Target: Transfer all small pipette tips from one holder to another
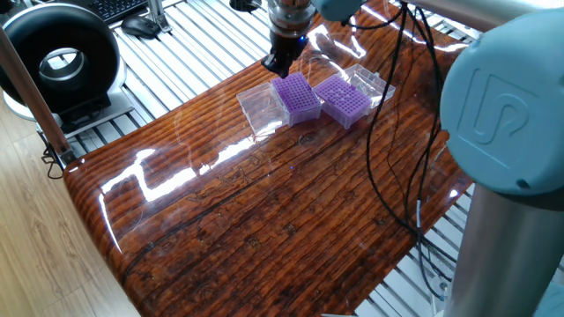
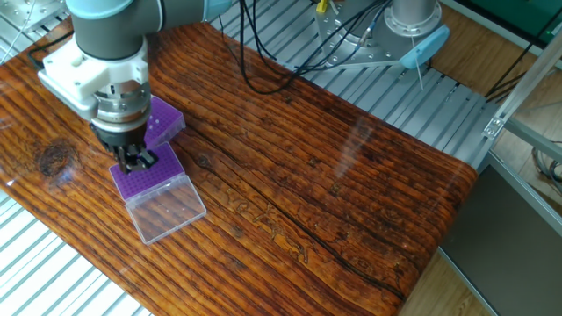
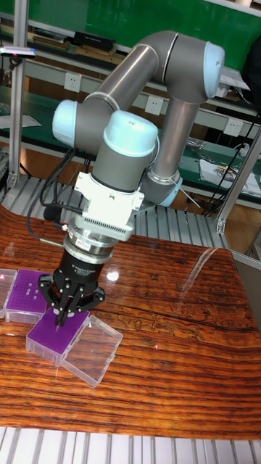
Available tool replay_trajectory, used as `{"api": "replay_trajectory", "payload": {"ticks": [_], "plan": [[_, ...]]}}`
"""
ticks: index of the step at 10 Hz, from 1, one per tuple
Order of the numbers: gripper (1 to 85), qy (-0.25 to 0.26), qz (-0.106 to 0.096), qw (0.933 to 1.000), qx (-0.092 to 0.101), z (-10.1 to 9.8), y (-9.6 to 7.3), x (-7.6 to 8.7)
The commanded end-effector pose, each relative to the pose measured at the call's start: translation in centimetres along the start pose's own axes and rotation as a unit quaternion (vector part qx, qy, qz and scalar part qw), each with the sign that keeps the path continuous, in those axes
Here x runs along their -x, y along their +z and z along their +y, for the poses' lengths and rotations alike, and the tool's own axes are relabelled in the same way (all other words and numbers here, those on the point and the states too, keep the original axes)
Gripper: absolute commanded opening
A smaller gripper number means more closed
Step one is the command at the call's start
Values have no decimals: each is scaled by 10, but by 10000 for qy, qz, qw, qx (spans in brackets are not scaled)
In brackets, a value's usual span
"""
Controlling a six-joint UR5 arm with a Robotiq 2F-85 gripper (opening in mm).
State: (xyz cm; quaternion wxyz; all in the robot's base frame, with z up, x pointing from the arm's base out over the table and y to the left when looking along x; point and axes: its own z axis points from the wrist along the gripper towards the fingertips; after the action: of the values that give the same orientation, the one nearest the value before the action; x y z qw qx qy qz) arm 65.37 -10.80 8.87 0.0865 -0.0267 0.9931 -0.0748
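Two purple grid racks lie side by side on the wooden table. Over the nearer rack (image 1: 297, 97) (image 2: 147, 175) (image 3: 55, 336) hangs my gripper (image 1: 280, 63) (image 2: 138, 161) (image 3: 60, 315), pointing straight down with its tips just above the grid. In the tall fixed view the fingers (image 3: 68, 303) meet in a point and look shut. The second rack (image 1: 344, 99) (image 2: 163, 123) (image 3: 25, 293) sits beside it. A small clear pipette tip shows below them in that view, held between the fingers.
Each rack has a clear hinged lid lying open flat beside it: one lid (image 1: 258, 109) (image 2: 167, 209) (image 3: 91, 350) and another lid (image 1: 374, 81). Black cables (image 1: 388, 141) hang over the table's right side. A black round device (image 1: 57, 57) stands off the table's left end.
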Motion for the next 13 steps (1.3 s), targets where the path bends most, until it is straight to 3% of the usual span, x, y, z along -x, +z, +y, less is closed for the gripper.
{"api": "replay_trajectory", "payload": {"ticks": [1,6,13], "plan": [[10,-37,84,9999,-39,-16,-7,-15],[10,-187,203,9996,-69,-47,-6,-44],[10,-142,229,9993,274,-58,7,-76]]}}
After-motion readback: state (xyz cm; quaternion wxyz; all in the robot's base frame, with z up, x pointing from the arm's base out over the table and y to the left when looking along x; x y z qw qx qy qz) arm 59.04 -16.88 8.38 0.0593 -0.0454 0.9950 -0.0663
